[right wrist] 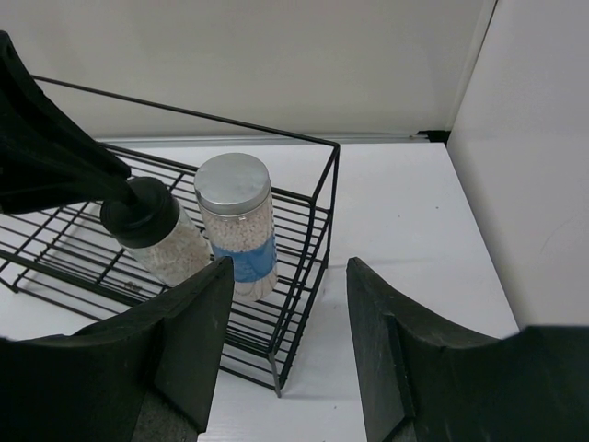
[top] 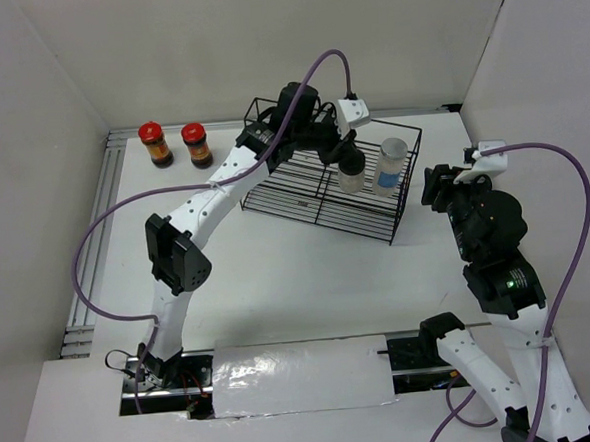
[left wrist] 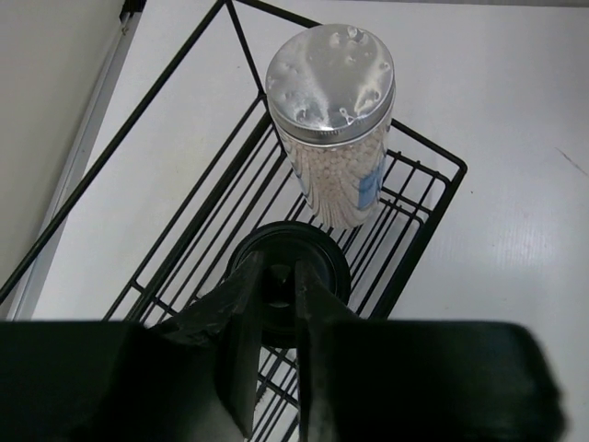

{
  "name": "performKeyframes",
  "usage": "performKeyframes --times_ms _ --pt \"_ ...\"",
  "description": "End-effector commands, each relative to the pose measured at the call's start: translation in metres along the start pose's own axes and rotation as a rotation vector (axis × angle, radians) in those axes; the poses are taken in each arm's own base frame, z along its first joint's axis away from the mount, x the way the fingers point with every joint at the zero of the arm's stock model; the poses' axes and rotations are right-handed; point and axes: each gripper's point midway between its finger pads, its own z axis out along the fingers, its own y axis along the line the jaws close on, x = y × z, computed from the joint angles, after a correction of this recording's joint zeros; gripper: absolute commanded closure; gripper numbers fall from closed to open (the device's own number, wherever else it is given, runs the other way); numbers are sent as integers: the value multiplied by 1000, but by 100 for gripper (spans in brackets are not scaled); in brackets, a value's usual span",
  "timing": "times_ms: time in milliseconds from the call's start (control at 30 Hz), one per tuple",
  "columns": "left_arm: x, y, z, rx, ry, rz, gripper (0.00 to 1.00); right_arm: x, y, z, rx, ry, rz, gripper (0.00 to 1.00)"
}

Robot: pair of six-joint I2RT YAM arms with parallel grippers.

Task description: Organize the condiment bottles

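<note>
Body of the black-capped bottle [left wrist: 326, 265] beneath left hand [left wrist: 279, 276]

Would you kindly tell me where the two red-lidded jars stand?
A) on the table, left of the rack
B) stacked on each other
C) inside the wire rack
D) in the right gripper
A: both jars stand side by side on the table, left of the rack.

Robot lab test cell: bare white enclosure walls [top: 264, 43], white table [top: 278, 272], aluminium rail [top: 92, 253]
</note>
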Motion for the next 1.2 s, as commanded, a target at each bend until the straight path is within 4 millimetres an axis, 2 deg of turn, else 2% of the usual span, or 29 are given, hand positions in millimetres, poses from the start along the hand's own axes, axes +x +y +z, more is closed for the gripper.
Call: performKeyframes --times_ms 0,33,100,133,200,233,400,467,533,567,633,667,700,733,767,800,833,867,900,933,967,1000,1033,1067,1100,1133,1167 --pt "-5 10 8 -45 -32 58 70 -1 -6 -2 22 -8 -14 40" --pt "-2 11 10 -46 -24 54 60 -1 -6 -1 24 -7 -15 40" --pt "2 11 12 -42 -15 45 50 0 -6 -1 26 -7 -17 37" --pt "3 10 12 -41 -15 45 41 0 -6 -1 27 -6 -19 37" --pt "0 10 12 -41 -25 46 33 0 -6 0 29 -7 -20 35" --pt "-1 10 12 -41 -29 48 25 2 -6 1 26 -2 -22 35" --pt "-12 13 7 -57 -48 35 9 5 -4 3 18 4 -22 34" --pt "-27 15 -2 -73 -73 37 3 6 -3 4 13 10 -24 34" --pt "-50 13 -17 -86 -108 52 1 7 -1 6 9 16 -28 33" --pt "-51 12 -20 -89 -104 44 1 6 -1 6 6 12 -30 30" --pt "-77 12 -46 -113 -138 62 1 7 2 9 -10 18 -35 24" --pt "-82 12 -55 -124 -142 61 1 5 4 11 -14 18 -35 20" --pt "-90 15 -75 -151 -147 55 1 2 4 12 -14 9 -32 16" --pt "-96 15 -89 -164 -155 30 1 -4 5 14 -14 -9 -14 7" --pt "-98 16 -102 -174 -157 18 1 -13 7 15 -16 -31 12 3" --pt "-104 19 -129 -208 -166 13 1 -20 8 16 -24 -53 18 1" --pt "-101 20 -141 -224 -158 6 1 -33 11 16 -37 -94 23 1" --pt "-116 14 -170 -247 -195 29 8 -34 14 21 -54 -94 8 4" --pt "-97 24 -177 -271 -162 9 20 -37 16 24 -57 -100 0 13" --pt "-96 30 -189 -302 -164 22 32 -43 16 27 -56 -108 -9 52" --pt "-98 33 -205 -338 -172 31 66 -36 17 37 -52 -75 -29 70" --pt "-80 51 -216 -396 -134 11 80 -34 17 41 -41 -62 -34 94" --pt "-71 61 -225 -430 -118 1 97 -34 12 45 -5 -49 -30 100" --pt "-56 70 -229 -448 -91 -25 100 -30 9 52 21 -30 -30 100" --pt "-40 90 -247 -508 -74 -71 100 -29 6 54 44 -26 -19 96" --pt "-29 98 -253 -523 -63 -98 100 -28 3 57 68 -32 -10 79" --pt "-17 109 -256 -541 -54 -122 84 -27 -2 59 96 -35 -4 57"
